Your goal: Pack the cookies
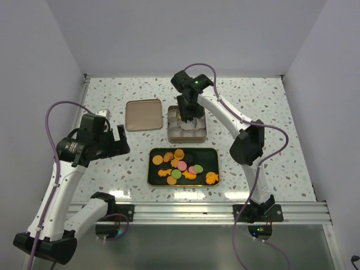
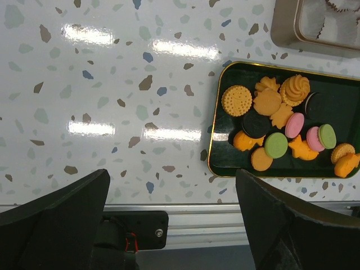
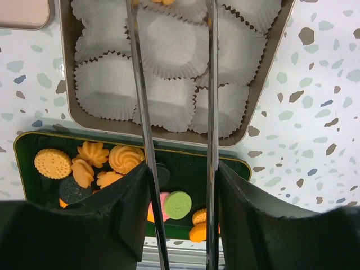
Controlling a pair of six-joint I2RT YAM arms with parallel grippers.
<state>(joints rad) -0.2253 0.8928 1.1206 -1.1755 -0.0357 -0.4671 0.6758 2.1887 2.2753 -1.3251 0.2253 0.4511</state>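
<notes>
The cookies (image 1: pixel 181 167) lie in a pile on a dark gold-rimmed tray (image 1: pixel 212 156): orange rounds and shaped ones, some pink, green and black. They also show in the left wrist view, cookies (image 2: pixel 267 102), and the right wrist view, cookies (image 3: pixel 125 157). My right gripper (image 1: pixel 188 109) (image 3: pixel 181 169) hangs over a metal tin (image 1: pixel 170 125) (image 3: pixel 64 67) of white paper cups (image 3: pixel 107 87), shut on metal tongs (image 3: pixel 212 84). The tong blades stand apart, and an orange cookie (image 3: pixel 160 1) lies in a far cup between their tips. My left gripper (image 1: pixel 115 138) (image 2: pixel 171 180) is open and empty, left of the tray.
The tin's lid (image 1: pixel 143 115) lies flat to the left of the tin. The tray (image 2: pixel 225 163) sits just in front of the tin (image 2: pixel 284 36). An aluminium rail (image 1: pixel 185 212) runs along the table's near edge. White walls close the back and both sides.
</notes>
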